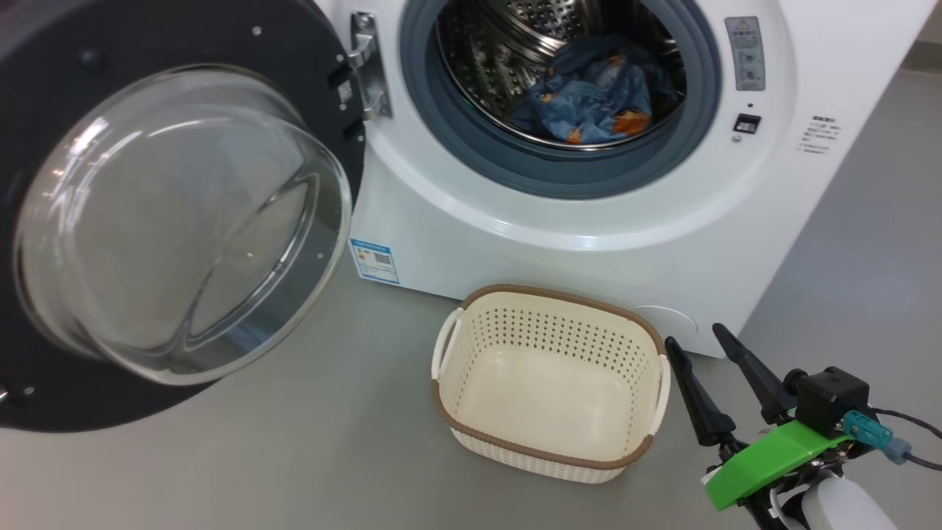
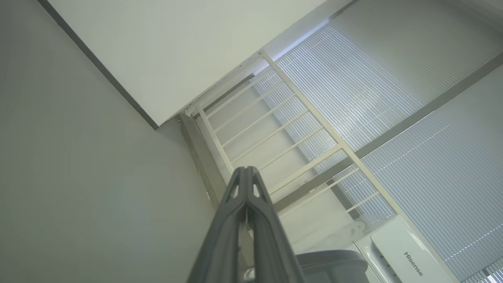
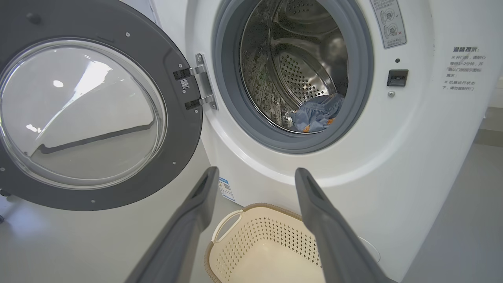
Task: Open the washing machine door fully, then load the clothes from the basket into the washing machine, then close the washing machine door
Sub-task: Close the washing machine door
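Left gripper (image 2: 245, 173) first: fingers pressed tight together with nothing between them, pointing up at a white rack (image 2: 301, 98) and blinds (image 2: 373, 78), well away from the job.

Over to the door (image 1: 176, 221): it's swung wide on its hinge (image 1: 368, 66), glass bowl facing us, far off to the left of the right fingers. Step one looks done.

Next comes the washer (image 1: 515, 235) with its drum (image 1: 500, 44) gaping. There are the clothes (image 1: 589, 96), blue with orange print, lying inside, up beyond the fingertips.

The basket (image 1: 559, 296) sits on the floor (image 1: 294, 456) just left of the right gripper (image 1: 694, 335), close under the washer front; whether it touches, I can't tell. It's bare to the bottom, so loading looks finished too. The right fingers are spread wide and hold nothing.

What's left, by my reading, is shutting that door. Nothing I can see blocks its swing, and the basket lies low, under the opening.
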